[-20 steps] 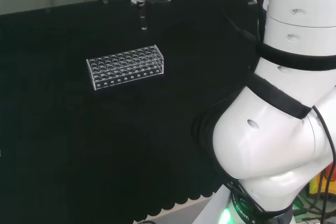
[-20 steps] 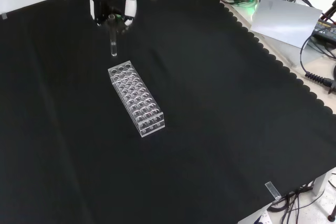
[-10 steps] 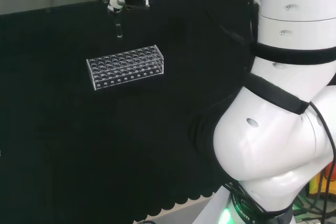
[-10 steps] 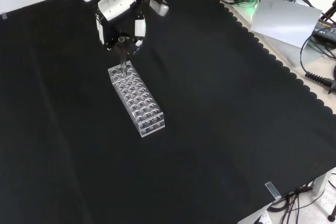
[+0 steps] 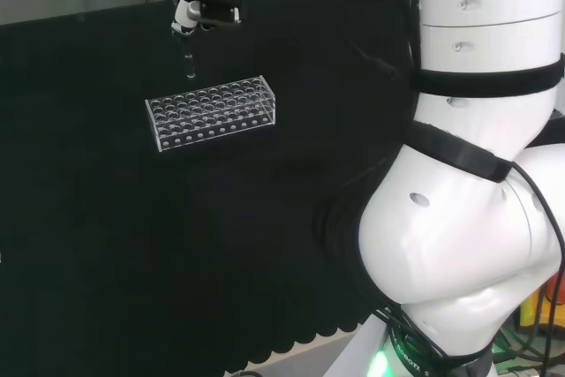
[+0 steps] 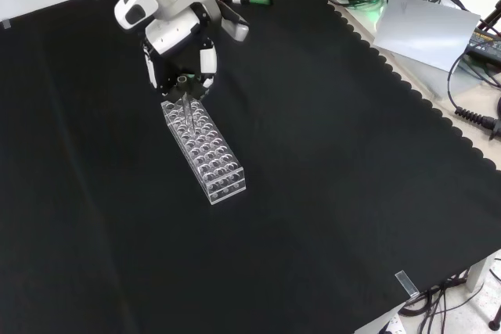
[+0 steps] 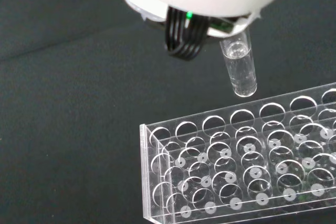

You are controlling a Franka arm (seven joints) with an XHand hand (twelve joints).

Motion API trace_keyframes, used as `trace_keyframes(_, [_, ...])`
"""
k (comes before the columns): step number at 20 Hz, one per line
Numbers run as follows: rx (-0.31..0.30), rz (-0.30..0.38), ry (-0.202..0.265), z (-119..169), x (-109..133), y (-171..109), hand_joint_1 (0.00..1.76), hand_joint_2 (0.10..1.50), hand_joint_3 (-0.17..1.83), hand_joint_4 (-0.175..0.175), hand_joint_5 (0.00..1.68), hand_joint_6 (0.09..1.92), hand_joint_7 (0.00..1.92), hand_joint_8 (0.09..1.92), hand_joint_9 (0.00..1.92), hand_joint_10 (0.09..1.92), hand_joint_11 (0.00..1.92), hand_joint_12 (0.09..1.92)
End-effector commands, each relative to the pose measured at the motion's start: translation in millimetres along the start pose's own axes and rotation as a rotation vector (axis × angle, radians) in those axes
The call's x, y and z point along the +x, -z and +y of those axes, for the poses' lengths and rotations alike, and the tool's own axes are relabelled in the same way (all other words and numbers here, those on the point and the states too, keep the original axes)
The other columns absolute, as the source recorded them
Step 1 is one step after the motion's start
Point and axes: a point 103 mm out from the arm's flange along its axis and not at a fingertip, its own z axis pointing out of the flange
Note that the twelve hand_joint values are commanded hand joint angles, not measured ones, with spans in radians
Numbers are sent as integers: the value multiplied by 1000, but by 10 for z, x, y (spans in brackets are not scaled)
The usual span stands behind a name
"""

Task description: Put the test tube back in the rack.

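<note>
The tube (image 7: 239, 70) hangs upright from the hand (image 6: 182, 35), its fingers (image 6: 207, 60) pinching its top, its bottom just above the rack (image 6: 203, 147) near one end, just outside its long edge in the wrist view. The rack stands on the black-clothed table (image 6: 329, 177).

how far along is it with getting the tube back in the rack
Done: the hand has the test tube pinched in its fingers and upright above the rack, near the rack's end closest to the hand in the front view. In hand: lining the tube's bottom up with a hole; in the wrist view it hangs just beyond the top plate's long edge, not yet in. Left: lower it into a hole and let go.
</note>
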Motion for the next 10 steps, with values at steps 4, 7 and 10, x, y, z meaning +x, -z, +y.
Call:
trace_keyframes(4, [38, 11, -1, 165, 25, -153, 1323, 570, 794, -175, 1287, 662, 1342, 670, 1589, 680, 1085, 1032])
trace_keyframes(7, [51, 15, -6, 204, 12, -213, 1323, 570, 794, -175, 1287, 662, 1342, 670, 1589, 679, 1085, 1033])
trace_keyframes(10, [63, 21, -7, 236, 18, -278, 1323, 570, 794, -175, 1288, 662, 1342, 670, 1589, 679, 1085, 1033])
